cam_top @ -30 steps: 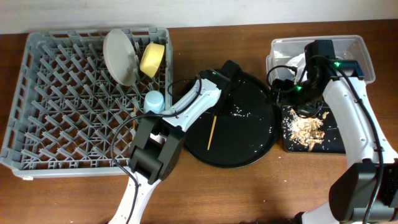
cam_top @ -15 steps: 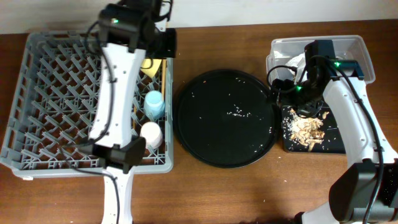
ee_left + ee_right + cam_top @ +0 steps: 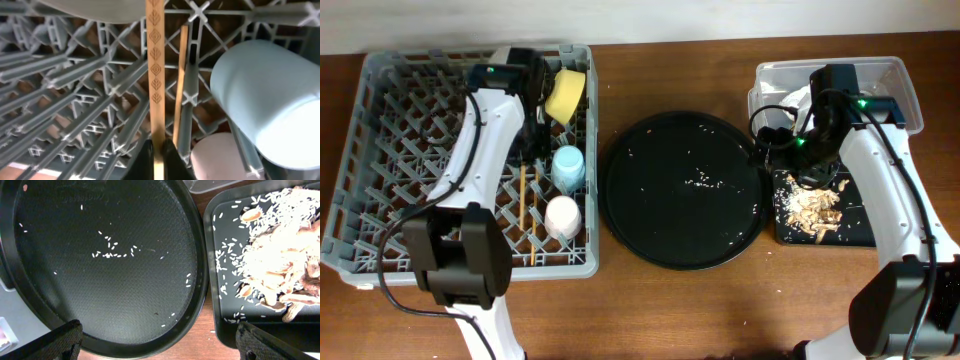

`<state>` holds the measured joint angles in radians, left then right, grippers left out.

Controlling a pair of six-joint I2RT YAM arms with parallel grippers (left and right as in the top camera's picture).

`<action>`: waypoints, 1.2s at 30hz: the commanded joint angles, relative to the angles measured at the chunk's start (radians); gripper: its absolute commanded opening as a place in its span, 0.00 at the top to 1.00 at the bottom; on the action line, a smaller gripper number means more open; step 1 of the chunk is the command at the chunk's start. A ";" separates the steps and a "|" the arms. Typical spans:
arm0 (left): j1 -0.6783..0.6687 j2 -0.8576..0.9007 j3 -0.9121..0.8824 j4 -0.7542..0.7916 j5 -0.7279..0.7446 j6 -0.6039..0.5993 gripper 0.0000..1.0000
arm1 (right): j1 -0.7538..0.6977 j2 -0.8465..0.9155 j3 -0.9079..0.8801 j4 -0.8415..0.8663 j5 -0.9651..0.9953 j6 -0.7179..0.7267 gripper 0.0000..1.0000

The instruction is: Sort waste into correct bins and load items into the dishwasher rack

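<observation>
The grey dishwasher rack stands at the left. It holds the yellow bowl, the light-blue cup, the pale pink cup and the grey plate, mostly behind my left arm. My left gripper is above the rack, shut on a patterned wooden chopstick. The second chopstick lies beside it. My right gripper is open and empty over the gap between the round tray and the black bin tray, which holds food scraps. The clear tub holds the white napkin. I cannot see the wrapper.
The large round black tray sits mid-table with scattered rice grains. In the right wrist view the scraps fill the black bin tray at the right. Bare wood table lies in front.
A second ago my left gripper was at the round tray, where a chopstick lay. It then swung over the rack's far edge. Now it is above the rack holding the chopstick. The right arm is still.
</observation>
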<state>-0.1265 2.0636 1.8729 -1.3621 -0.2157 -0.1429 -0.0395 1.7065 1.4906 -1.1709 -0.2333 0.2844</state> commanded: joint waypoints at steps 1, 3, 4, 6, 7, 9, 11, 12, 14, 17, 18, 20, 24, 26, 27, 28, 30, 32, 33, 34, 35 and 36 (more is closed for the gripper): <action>0.008 -0.007 -0.012 0.027 -0.010 0.002 0.58 | -0.001 -0.010 0.015 0.000 0.009 0.000 0.02; 0.007 -0.008 -0.005 0.024 0.003 0.002 0.48 | -0.001 -0.010 0.015 0.000 0.009 0.000 0.02; 0.007 -0.010 0.016 0.022 0.040 0.002 0.48 | -0.001 -0.010 0.015 0.000 0.009 0.000 0.02; 0.007 -0.022 0.088 0.023 0.092 0.002 0.48 | -0.001 -0.010 0.015 0.000 0.009 0.000 0.02; 0.007 -0.034 0.139 0.023 0.117 0.002 0.48 | -0.001 -0.010 0.015 0.000 0.009 0.000 0.01; 0.007 -0.069 0.234 0.023 0.165 0.002 0.45 | -0.001 -0.010 0.015 0.000 0.009 0.000 0.02; 0.007 -0.121 0.328 0.042 0.235 0.002 0.42 | -0.001 -0.010 0.015 0.000 0.009 0.000 0.02; 0.007 -0.149 0.355 0.056 0.311 0.002 0.23 | -0.001 -0.010 0.015 0.000 0.009 0.000 0.02; 0.007 -0.194 0.359 0.052 0.347 0.002 0.01 | -0.001 -0.010 0.015 0.000 0.009 0.000 0.01; 0.007 -0.194 0.359 0.043 0.348 0.003 0.01 | -0.001 -0.010 0.015 0.000 0.009 0.000 0.02; 0.007 -0.194 0.359 0.042 0.347 0.002 0.01 | -0.001 -0.010 0.015 0.000 0.009 0.000 0.02; 0.007 -0.194 0.359 0.041 0.347 0.003 0.01 | -0.001 -0.010 0.015 0.000 0.009 0.000 0.02; 0.007 -0.194 0.359 0.041 0.348 0.002 0.01 | 0.002 -0.034 0.015 -0.006 0.009 0.000 0.02; 0.007 -0.194 0.359 0.041 0.348 0.003 0.01 | 0.014 -0.089 0.005 0.031 0.047 0.000 0.01; 0.007 -0.194 0.359 0.041 0.347 0.002 0.01 | 0.032 -0.149 -0.020 0.098 0.081 0.000 0.01; 0.007 -0.194 0.359 0.041 0.347 0.002 0.01 | 0.059 -0.224 -0.064 0.207 0.136 -0.010 0.01; 0.007 -0.194 0.359 0.041 0.348 0.003 0.01 | 0.120 -0.392 -0.215 0.451 0.188 -0.129 0.01; 0.007 -0.194 0.359 0.041 0.348 0.002 0.01 | 0.145 -0.558 -0.390 0.634 0.219 -0.179 0.02; 0.007 -0.194 0.359 0.041 0.347 0.003 0.01 | 0.144 -0.679 -0.515 0.720 0.218 -0.179 0.02; 0.007 -0.194 0.359 0.041 0.347 0.002 0.01 | 0.144 -0.808 -0.638 0.774 0.215 -0.179 0.02; 0.007 -0.194 0.359 0.041 0.348 0.002 0.01 | 0.144 -0.880 -0.705 0.796 0.215 -0.180 0.02; 0.007 -0.194 0.359 0.041 0.348 0.002 0.01 | 0.144 -0.972 -0.787 0.820 0.219 -0.180 0.02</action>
<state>-0.1257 1.8664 2.2246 -1.3224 0.1246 -0.1459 0.1040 0.8963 0.8604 -0.3904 -0.0444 0.1276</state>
